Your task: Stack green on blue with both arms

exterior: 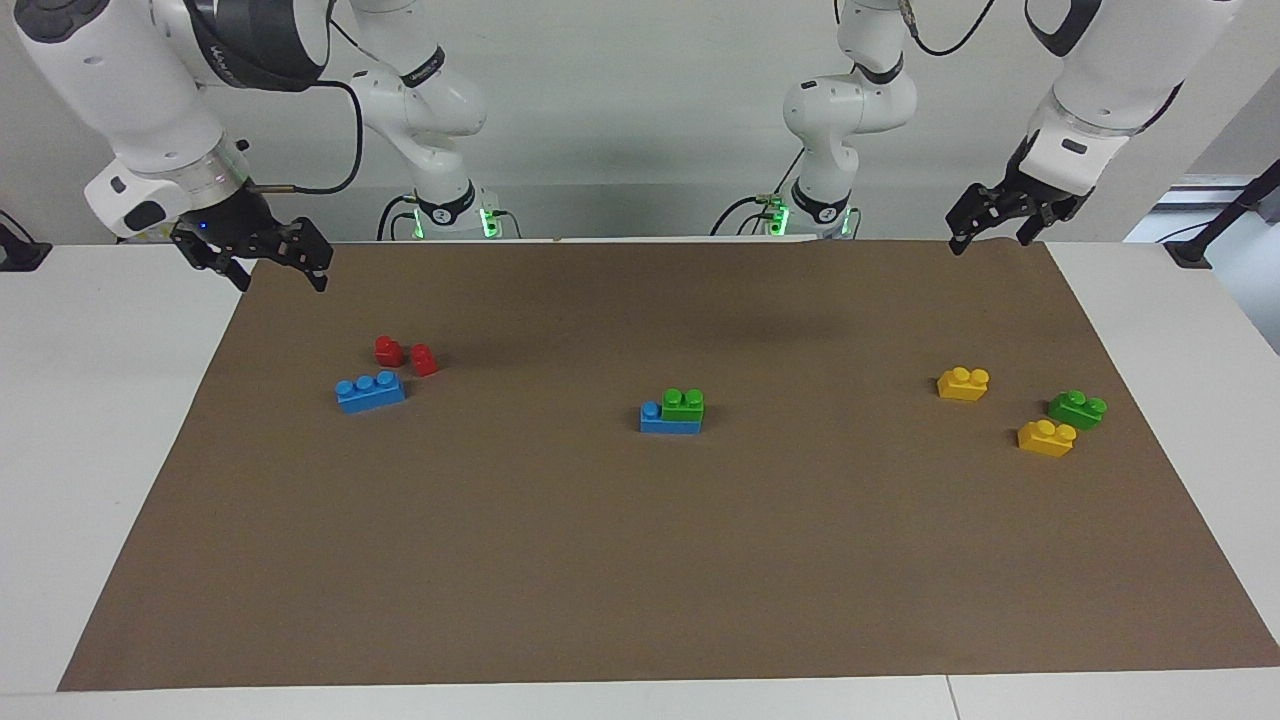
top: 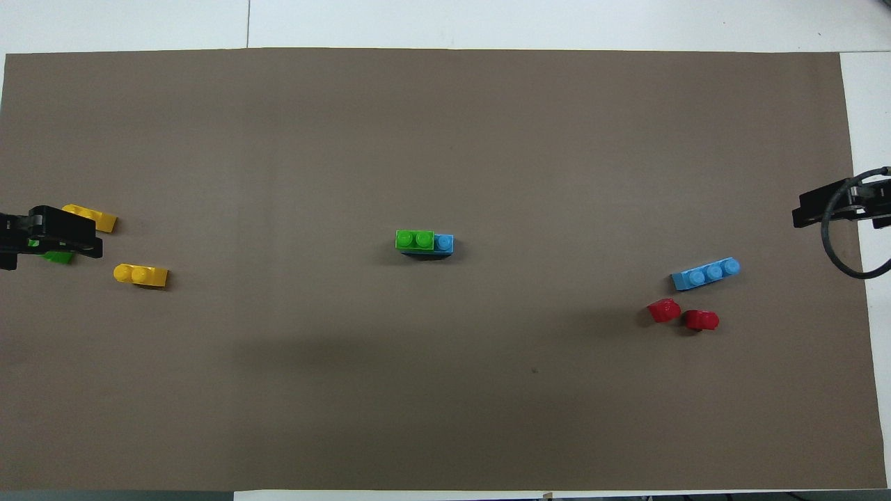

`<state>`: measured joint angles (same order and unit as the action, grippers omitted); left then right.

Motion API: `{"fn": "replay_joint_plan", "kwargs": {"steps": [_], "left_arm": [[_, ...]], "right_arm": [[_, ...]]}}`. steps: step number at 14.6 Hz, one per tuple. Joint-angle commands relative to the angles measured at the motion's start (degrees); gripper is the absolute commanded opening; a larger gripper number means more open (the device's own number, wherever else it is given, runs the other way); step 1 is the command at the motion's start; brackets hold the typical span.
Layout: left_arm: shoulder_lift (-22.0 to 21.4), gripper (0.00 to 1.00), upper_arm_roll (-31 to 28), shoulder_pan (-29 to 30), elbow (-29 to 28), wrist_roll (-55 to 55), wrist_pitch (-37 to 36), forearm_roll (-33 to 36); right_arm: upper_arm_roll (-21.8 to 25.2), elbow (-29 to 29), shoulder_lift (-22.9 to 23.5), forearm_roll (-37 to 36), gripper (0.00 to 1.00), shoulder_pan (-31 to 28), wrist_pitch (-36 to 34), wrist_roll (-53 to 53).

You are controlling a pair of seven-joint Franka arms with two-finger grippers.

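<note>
At the mat's middle a green brick (exterior: 683,404) (top: 415,239) sits pressed onto a light blue brick (exterior: 660,420) (top: 444,243), leaving one blue stud bare. A second blue brick (exterior: 370,391) (top: 706,273) lies toward the right arm's end. A second green brick (exterior: 1077,409) (top: 59,257) lies toward the left arm's end, half covered in the overhead view by the raised left gripper (exterior: 988,240) (top: 66,236). That gripper hangs open and holds nothing. My right gripper (exterior: 280,278) (top: 828,209) hangs open, holding nothing, over the mat's edge at its own end.
Two yellow bricks (exterior: 963,383) (exterior: 1046,438) flank the loose green one. Two small red blocks (exterior: 389,350) (exterior: 425,360) stand just nearer the robots than the loose blue brick. The brown mat (exterior: 640,560) covers most of the white table.
</note>
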<state>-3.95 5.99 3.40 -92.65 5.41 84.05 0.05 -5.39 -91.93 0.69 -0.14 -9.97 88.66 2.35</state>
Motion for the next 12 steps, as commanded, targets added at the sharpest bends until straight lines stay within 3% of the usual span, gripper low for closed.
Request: {"fn": "replay_joint_plan", "kwargs": {"steps": [1, 12], "left_arm": [[-1.6, 1.0, -0.1, 0.4, -1.7, -2.8, 1.3, -0.9], [-1.6, 1.0, -0.1, 0.8, -1.8, -6.3, 1.3, -2.2]], "right_arm": [[-0.6, 1.3, 0.8, -1.4, 1.0, -0.3, -0.5, 1.2], [-0.6, 1.1, 0.8, -1.4, 1.0, -0.7, -0.5, 1.0]]}}
